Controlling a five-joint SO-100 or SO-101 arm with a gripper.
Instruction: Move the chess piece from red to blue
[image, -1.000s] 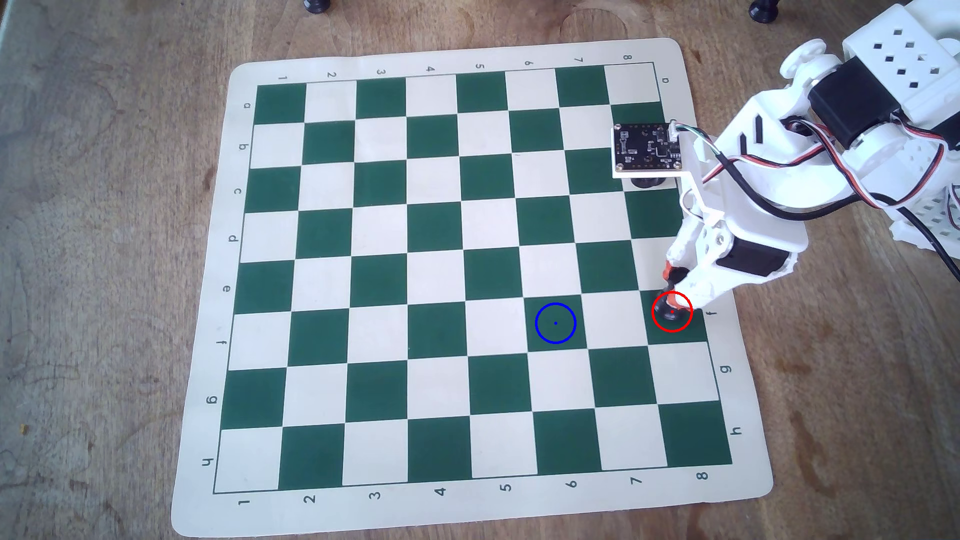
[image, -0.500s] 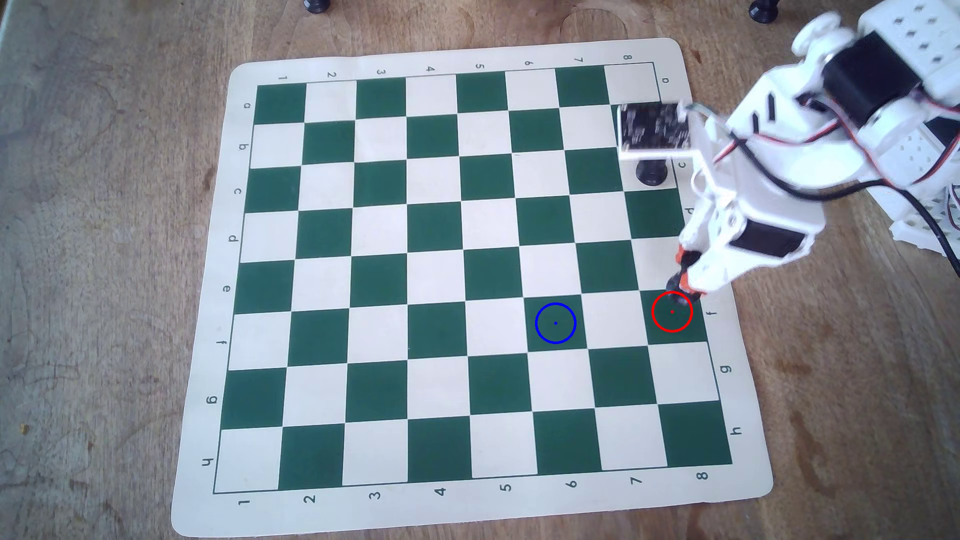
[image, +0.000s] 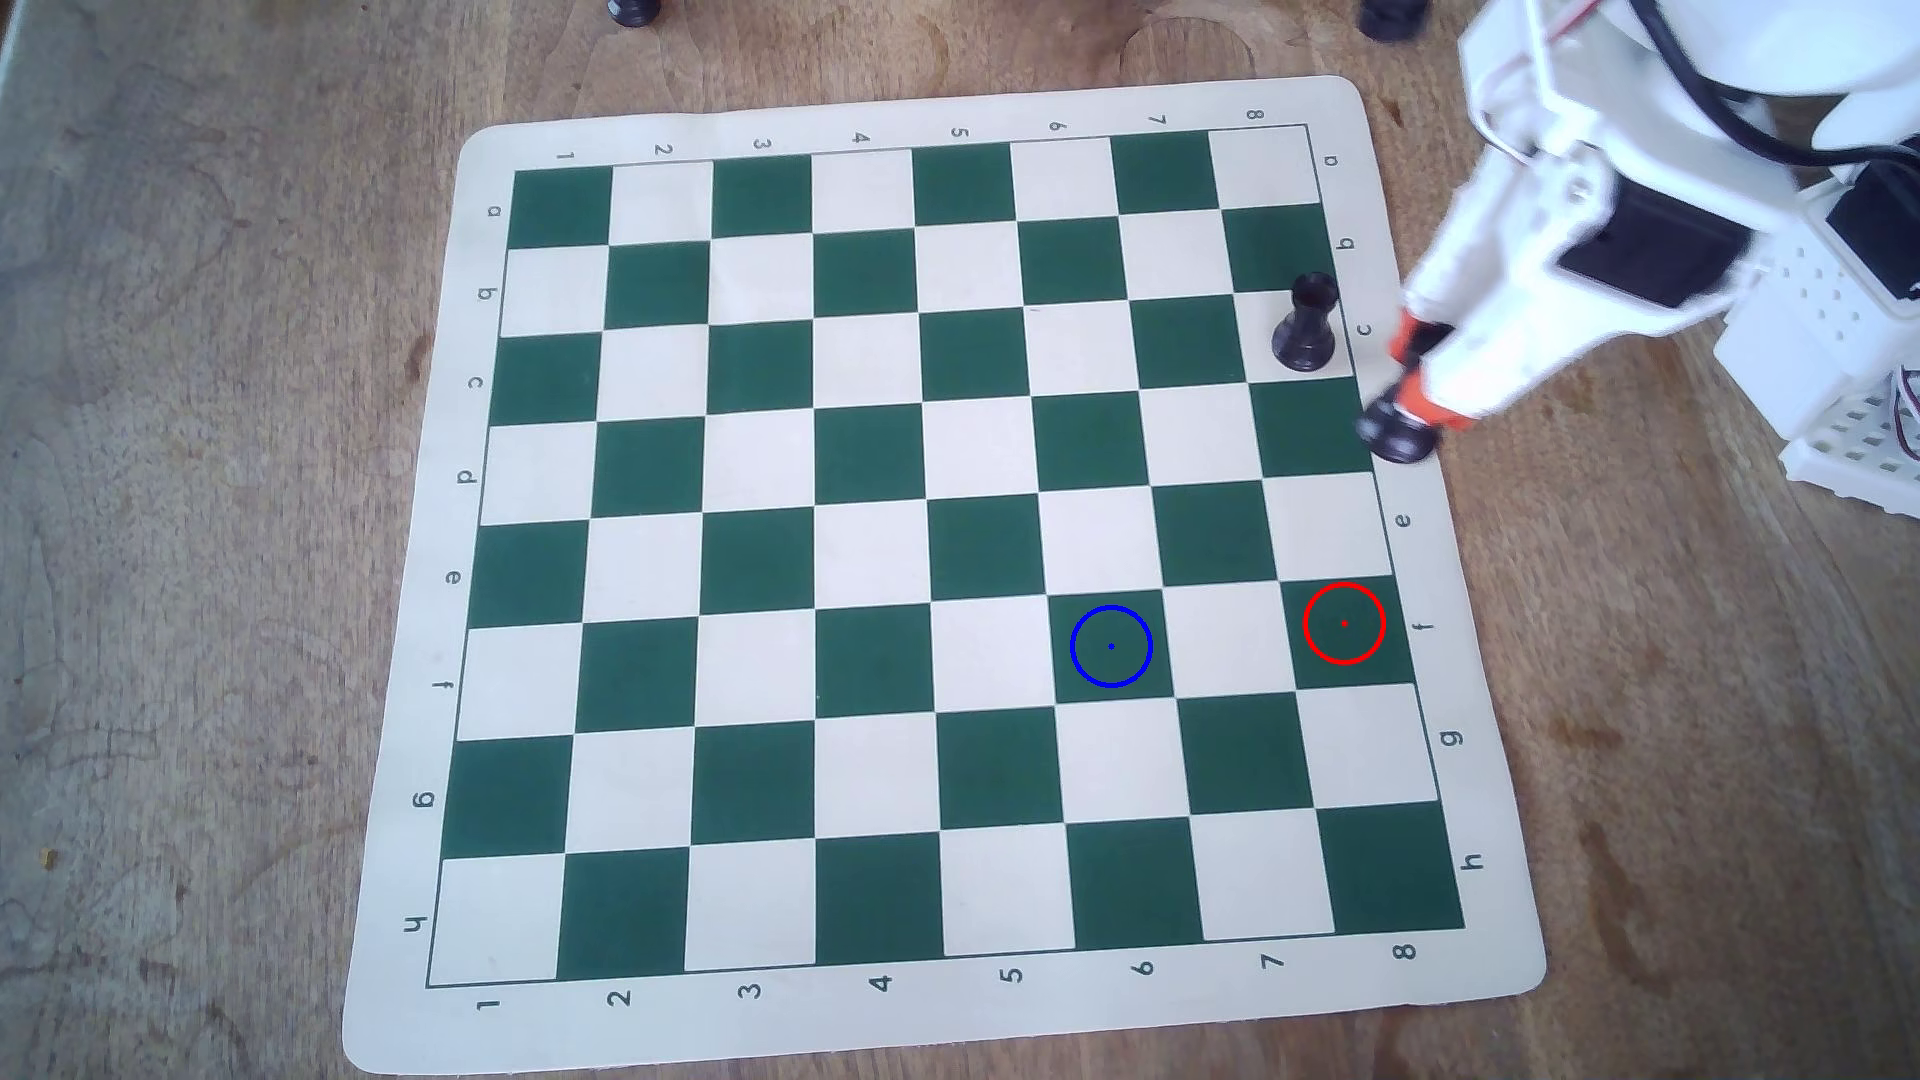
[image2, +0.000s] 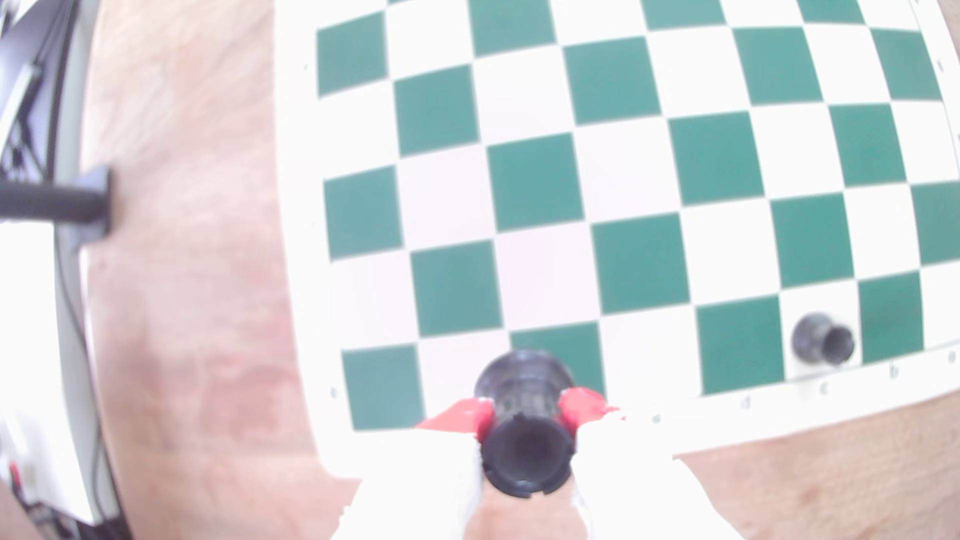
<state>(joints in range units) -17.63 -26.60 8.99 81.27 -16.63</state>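
Nearest the wrist lens: a black rook (image2: 525, 441), crown toward the camera, pinched at the waist between red-tipped fingers (image2: 470, 415) of the gripper (image2: 525, 410). Jaws closed only as far as the rook's narrow neck allows, pads pressed on both sides, nothing else touched. In the overhead view, same chess piece (image: 1397, 431) blurred and lifted at the board's (image: 416, 665) right border, level with row d, gripper (image: 1415, 400) coming in from the upper right. Red circle (image: 1343, 623) empty on a green square in row f, column 8; blue circle (image: 1111, 646) empty two squares to its left, same row. Second rook (image: 1305, 324) upright on a light square near the c label, well apart from both rings and seemingly not part of the job. Judged step: carry phase, piece already off red, not yet set down. Next move, likely: travel down and leftward in the overhead view across to blue, centring the base over the blue dot, lowering until seated flat, then parting the jaws. Main risks: a tilted piece toppling on release, or landing off the ring.
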